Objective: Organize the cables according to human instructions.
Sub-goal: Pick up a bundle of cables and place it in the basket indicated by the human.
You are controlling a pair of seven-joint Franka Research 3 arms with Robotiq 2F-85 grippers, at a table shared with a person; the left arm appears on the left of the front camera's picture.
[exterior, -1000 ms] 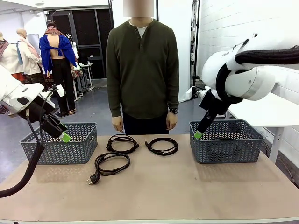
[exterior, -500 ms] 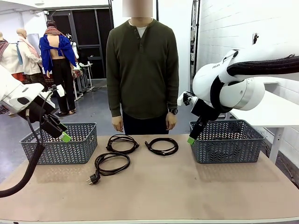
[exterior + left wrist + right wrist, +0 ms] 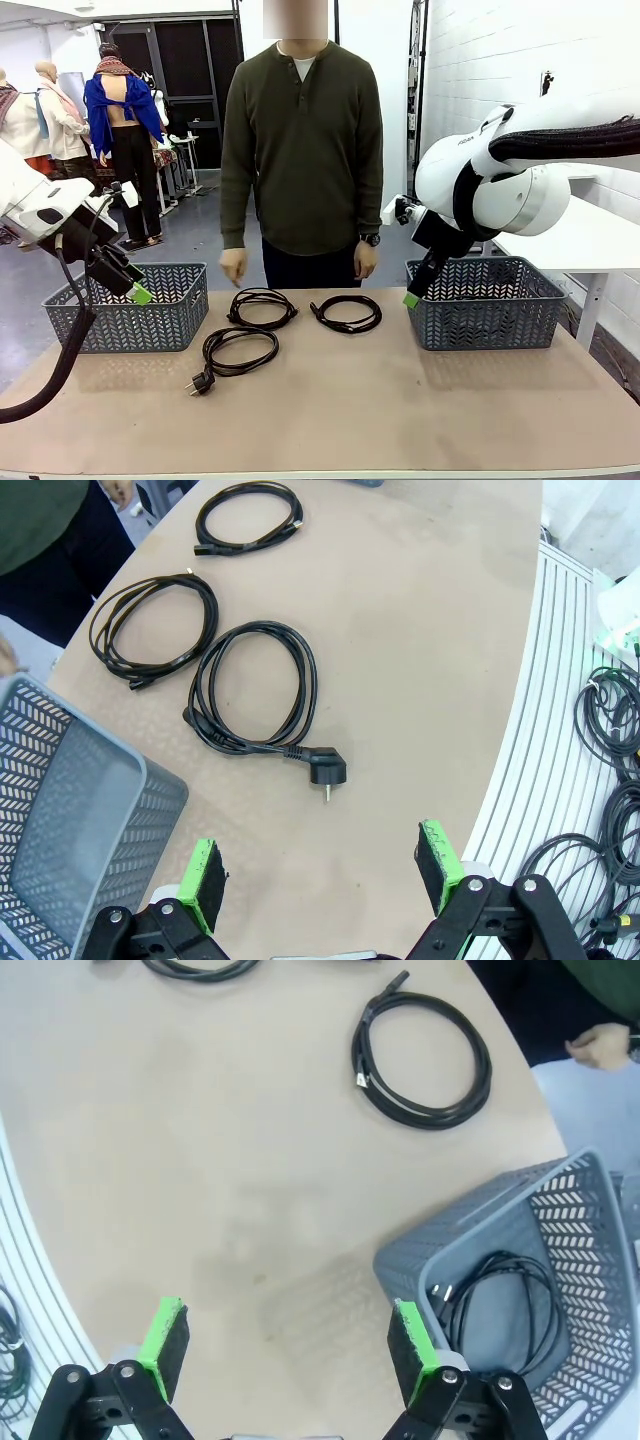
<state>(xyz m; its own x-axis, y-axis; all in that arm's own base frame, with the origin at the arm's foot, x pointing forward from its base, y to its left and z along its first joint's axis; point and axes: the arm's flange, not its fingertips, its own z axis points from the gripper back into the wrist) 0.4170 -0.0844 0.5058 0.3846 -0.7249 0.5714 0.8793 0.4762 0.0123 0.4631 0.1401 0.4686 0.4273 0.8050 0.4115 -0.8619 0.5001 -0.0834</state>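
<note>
Cords lie in loose round coils on your table, thin, smooth and black. Taking the table's middle in the front view as the clock's centre, one coil (image 3: 262, 307) sits at eleven o'clock. A second coil (image 3: 347, 313) lies at one o'clock. A third coil (image 3: 238, 350) lies at nine o'clock and trails a moulded angled plug (image 3: 199, 383). A fourth coil (image 3: 500, 1300) rests inside the right basket (image 3: 490, 310), which stands at two o'clock. The left basket (image 3: 130, 310) stands far out at ten o'clock. Both baskets are grey plastic with a herringbone lattice.

The tabletop (image 3: 400, 400) is matte tan with a curved rim. At twelve o'clock stands the person (image 3: 305, 150) in a dark olive shirt, one hand (image 3: 233, 266) raised just above the far edge. The floor is grey, and a white brick wall runs along the right.

Your left gripper (image 3: 137, 291) hovers by the left basket, released and holding nothing. Your right gripper (image 3: 411, 298) hangs at the right basket's near corner, also spread wide and empty. The left wrist view cuts off part of the left basket's floor.
</note>
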